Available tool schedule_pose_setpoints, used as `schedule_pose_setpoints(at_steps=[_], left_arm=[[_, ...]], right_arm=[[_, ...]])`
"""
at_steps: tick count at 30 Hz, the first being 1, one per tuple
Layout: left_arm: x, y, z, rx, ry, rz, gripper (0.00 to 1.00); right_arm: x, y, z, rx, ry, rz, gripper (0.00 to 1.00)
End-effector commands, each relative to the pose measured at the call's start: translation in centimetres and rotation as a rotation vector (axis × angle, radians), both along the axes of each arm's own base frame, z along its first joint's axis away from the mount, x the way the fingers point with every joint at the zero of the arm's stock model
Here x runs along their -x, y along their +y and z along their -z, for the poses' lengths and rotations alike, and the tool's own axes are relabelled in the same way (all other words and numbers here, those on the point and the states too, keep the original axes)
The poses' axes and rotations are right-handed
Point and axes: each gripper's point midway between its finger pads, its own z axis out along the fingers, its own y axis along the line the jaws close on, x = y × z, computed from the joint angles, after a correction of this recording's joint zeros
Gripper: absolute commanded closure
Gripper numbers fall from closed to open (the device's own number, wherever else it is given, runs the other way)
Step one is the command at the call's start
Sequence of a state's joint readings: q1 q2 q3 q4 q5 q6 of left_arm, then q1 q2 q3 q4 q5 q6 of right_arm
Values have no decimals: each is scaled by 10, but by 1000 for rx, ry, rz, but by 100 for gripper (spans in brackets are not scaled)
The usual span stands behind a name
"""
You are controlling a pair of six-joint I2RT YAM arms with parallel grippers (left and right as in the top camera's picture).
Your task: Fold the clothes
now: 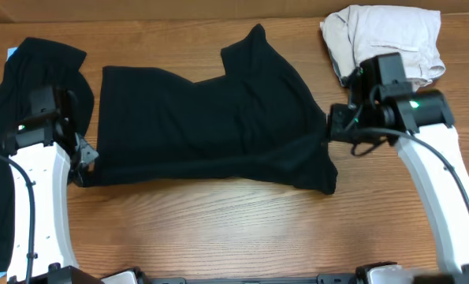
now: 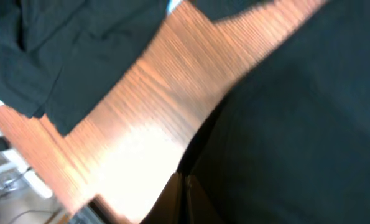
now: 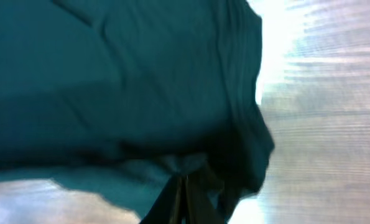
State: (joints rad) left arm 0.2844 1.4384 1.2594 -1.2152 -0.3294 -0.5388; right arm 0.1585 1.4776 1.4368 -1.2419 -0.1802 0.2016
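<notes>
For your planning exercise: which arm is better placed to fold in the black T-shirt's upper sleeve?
Right, probably: the right end effector grips the black soft-fabric T-shirt nearest that sleeve; the left end effector holds the opposite corner.

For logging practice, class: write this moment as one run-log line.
left fingers: shut on black T-shirt, left edge | right fingers: shut on its right edge | black T-shirt: spread on table

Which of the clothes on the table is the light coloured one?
The crumpled cream garment at the far right; the spread shirt in the middle and the heap at the left are both black.
</notes>
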Motion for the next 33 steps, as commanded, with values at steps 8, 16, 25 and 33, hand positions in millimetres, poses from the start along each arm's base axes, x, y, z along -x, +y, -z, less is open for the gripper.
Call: schedule_pose_setpoints(at_steps=[8,16,25,33], left_arm=[[-43,30,21,-73,-167,-85,96],[-89,22,60,44,-230,-49,96],[-138,23,99,88,-318,-14,96],[-167,19,109,73,-385,21,96]], right_arm=[[-44,7,42,8,16,-26,96],[-59,9,59,8,19,-26,96],[-70,-4,93,64,55,55,96],[-83,-6,110,69,57,95,96]])
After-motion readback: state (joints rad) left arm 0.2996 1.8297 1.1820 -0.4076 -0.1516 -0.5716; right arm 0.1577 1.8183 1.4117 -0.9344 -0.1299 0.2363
